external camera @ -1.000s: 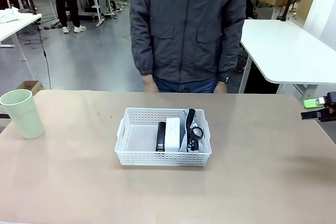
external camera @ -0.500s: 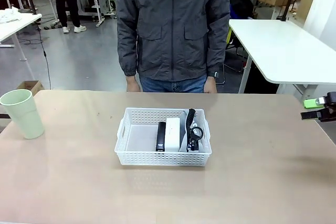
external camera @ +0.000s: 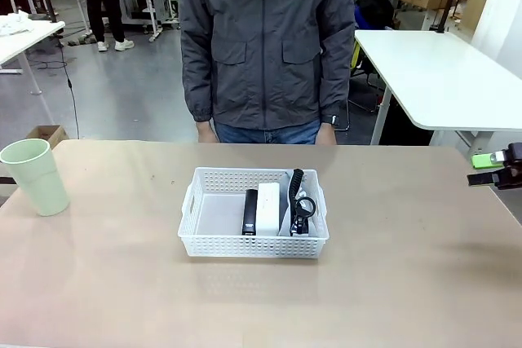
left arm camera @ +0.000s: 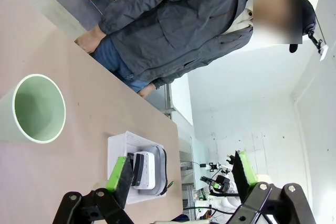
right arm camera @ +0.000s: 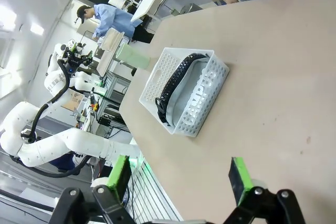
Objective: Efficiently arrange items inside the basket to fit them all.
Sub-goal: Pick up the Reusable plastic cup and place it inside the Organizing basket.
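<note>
Left fingers (left arm camera: 121,174) and right fingers (right arm camera: 119,174) both spread empty; we reckon stapler (external camera: 250,211), box (external camera: 269,200), pouch (right arm camera: 202,95) sit packed in basket's (external camera: 245,247) right half to leave cup (external camera: 34,177) room.

- Front view: right end effector (external camera: 484,169) cut off by the right edge. One green pad and a black finger show; the rest is out of frame.
- Grey pouch (external camera: 300,201) mostly hidden behind the small white box (external camera: 269,200) and the basket (external camera: 253,244) wall. Lettering can't be read from here.
- Black stapler (external camera: 249,211): lower end behind the lattice.
- Person's hands (external camera: 205,131) half hidden by the tabletop (external camera: 391,275) far edge.
- Left wrist view: pale green cup (left arm camera: 37,109) cut off at the left edge. Basket's near corner sits behind a pad (left arm camera: 119,172) of the left end effector (left arm camera: 181,174).
</note>
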`<state>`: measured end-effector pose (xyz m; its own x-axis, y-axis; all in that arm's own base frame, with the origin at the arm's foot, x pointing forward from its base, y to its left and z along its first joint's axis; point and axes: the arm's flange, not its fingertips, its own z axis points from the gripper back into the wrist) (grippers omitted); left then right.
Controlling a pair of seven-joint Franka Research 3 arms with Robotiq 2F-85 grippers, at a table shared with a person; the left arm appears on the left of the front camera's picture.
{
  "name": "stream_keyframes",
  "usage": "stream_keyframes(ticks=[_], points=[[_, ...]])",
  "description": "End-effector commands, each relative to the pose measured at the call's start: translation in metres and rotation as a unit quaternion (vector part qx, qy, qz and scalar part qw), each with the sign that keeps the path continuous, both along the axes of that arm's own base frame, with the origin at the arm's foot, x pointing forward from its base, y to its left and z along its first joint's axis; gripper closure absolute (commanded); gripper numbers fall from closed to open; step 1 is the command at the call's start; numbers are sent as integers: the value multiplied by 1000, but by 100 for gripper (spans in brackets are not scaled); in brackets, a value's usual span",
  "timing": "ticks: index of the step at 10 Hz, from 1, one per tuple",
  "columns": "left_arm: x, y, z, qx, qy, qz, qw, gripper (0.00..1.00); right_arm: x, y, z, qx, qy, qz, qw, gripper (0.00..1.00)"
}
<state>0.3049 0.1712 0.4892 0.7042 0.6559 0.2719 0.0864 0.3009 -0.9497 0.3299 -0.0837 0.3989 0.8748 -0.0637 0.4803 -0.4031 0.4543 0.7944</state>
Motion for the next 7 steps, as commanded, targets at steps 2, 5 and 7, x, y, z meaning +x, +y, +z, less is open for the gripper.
stream_keyframes(ticks=[2,5,7], points=[[0,-1,1,-1,-12,-2,1000,0,1,2,2,6,4,-5,1000,0],[0,0,0,0,0,0,1000,0,1,2,2,6,4,-5,1000,0],[2,-1,2,9,-25,-32,999,0,1,2,2,6,4,-5,1000,0]])
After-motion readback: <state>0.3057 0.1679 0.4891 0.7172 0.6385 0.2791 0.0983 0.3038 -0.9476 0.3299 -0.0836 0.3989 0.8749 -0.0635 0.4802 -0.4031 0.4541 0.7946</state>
